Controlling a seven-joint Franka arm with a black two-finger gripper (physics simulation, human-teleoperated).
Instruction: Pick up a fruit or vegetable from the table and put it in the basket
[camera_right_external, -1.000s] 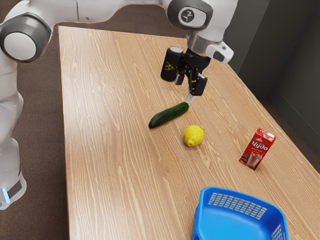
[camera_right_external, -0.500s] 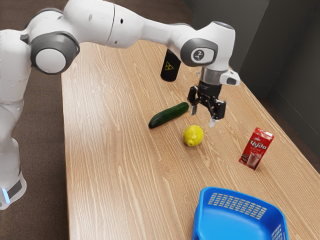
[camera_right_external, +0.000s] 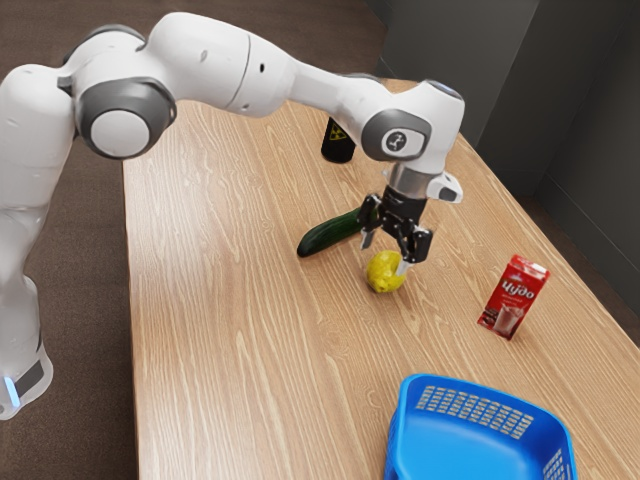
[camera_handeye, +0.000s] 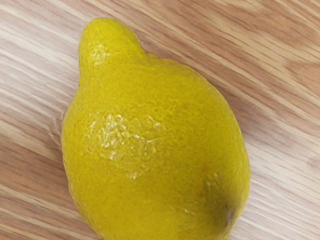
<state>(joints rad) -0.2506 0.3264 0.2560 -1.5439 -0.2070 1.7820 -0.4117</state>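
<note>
Exterior view: the gripper (camera_right_external: 385, 253) points down, slightly tilted, fingers spread, just over the lemon (camera_right_external: 382, 275). Beside it lies a cucumber (camera_right_external: 328, 235); farther off stand a red carton (camera_right_external: 513, 298), black can (camera_right_external: 338, 145) and basket (camera_right_external: 475, 403). Wrist view: the lemon rests on the table (camera_handeye: 285, 75), beneath the gripper.

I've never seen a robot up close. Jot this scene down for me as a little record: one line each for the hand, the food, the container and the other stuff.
hand: open, over the lemon, not gripping it
lemon: yellow, on the wooden table
cucumber: dark green, lying on the table near the lemon
basket: blue, partly out of the picture; no food in the part that shows
carton: red, upright
canister: black with a yellow warning mark, partly hidden behind the arm
</note>
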